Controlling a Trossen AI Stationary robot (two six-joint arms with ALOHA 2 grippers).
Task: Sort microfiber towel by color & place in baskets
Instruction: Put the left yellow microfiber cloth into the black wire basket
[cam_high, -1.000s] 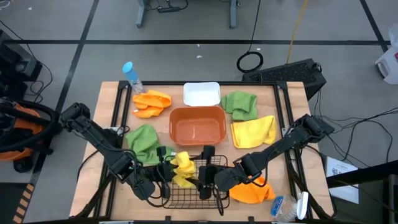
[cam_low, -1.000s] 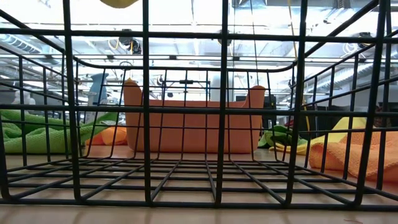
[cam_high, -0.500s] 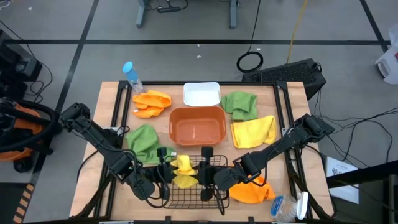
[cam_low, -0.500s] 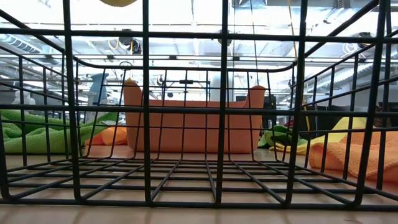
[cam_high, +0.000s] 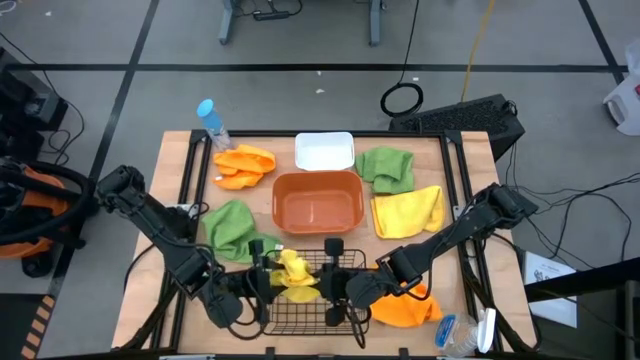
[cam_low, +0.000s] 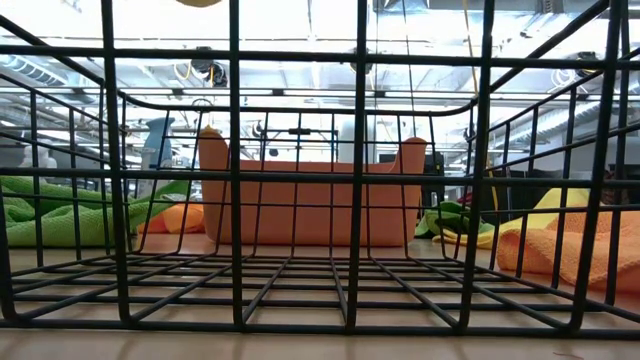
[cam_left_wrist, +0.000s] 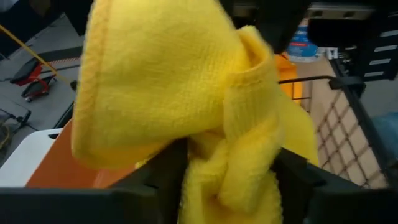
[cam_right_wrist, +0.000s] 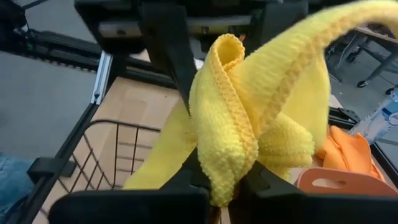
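Note:
A yellow microfiber towel (cam_high: 293, 272) hangs bunched above the black wire basket (cam_high: 300, 312), between my two grippers. My right gripper (cam_high: 330, 282) comes from the table's right and is shut on it. My left gripper (cam_high: 265, 280) comes from the left; its fingers stand apart on either side of the bunch (cam_left_wrist: 230, 155), and I cannot tell whether they touch it. The orange-brown tub (cam_high: 318, 200) and the white bin (cam_high: 325, 152) stand behind the wire basket. In the low view only a yellow scrap (cam_low: 200, 2) shows at the top edge. My right gripper pinches a folded, hemmed edge of the yellow towel (cam_right_wrist: 224, 177) between its two fingers. It comes level from the table's right. Several layers sit in the pinch. The towel stands up and loops over from the fingers, lifted clear above the wire basket.
Loose towels lie on the table: orange (cam_high: 243, 165) and green (cam_high: 232, 228) on the left, green (cam_high: 387, 168) and yellow (cam_high: 408, 210) on the right, orange (cam_high: 405, 305) beside the right arm. A blue-capped bottle (cam_high: 212, 122) stands at the far left.
The yellow towel's hanging lower part has drawn up into a tighter bunch between the two grippers, still above the wire basket. My left gripper has backed a little toward the table's near left corner.

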